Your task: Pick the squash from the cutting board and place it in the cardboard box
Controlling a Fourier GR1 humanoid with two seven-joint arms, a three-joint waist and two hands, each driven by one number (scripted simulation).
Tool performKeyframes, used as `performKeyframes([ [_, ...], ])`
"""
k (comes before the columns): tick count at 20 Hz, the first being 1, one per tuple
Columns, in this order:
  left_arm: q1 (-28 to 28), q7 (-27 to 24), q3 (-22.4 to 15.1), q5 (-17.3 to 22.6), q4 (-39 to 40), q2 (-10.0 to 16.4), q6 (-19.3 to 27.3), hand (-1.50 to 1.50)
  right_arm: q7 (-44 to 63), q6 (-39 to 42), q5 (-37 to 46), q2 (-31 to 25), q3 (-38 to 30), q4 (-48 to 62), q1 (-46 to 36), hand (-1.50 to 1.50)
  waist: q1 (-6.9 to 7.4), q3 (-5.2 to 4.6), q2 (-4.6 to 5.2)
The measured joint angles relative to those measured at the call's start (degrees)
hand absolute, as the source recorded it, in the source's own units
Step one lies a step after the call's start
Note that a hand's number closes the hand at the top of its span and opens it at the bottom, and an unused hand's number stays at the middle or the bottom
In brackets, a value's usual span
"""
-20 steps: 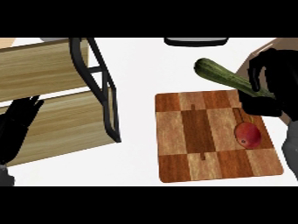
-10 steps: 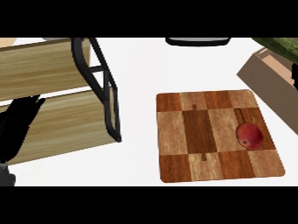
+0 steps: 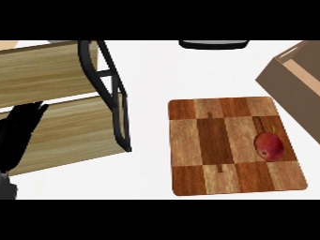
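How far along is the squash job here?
Done: squash is off the board, which holds only a red fruit. In hand: cannot tell; squash and right robot hand are out of view. Left: placement in the box, not confirmed. The left robot hand rests open, lower left.

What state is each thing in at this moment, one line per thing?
Checkered wooden cutting board: flat on the counter, carrying only the fruit.
Round red fruit: lying on the board's right side.
Brown cardboard box: top open, at the right edge, inside mostly unseen.
Black left hand: open, fingers straight, resting at the lower left.
Wooden shelf with black frame: standing at the left.
Squash, right hand: not in view.
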Motion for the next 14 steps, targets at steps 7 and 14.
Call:
performKeyframes([
  [7, 1.62, -0.39, -0.17, -0.71, -0.98, -0.94, -0.83, 0.0, -12.09, -9.21, 0.88, -0.92, -2.51, 13.26, 1.89, 1.5, 0.2, 0.01, 0.06],
  [14, 2.35, 0.31, 0.27, -0.87, -2.29, -1.29, -1.05, 0.0, -18.9, -12.94, -0.02, 0.21, -3.77, 26.73, 1.62, 1.5, 0.34, 0.01, 0.08],
])
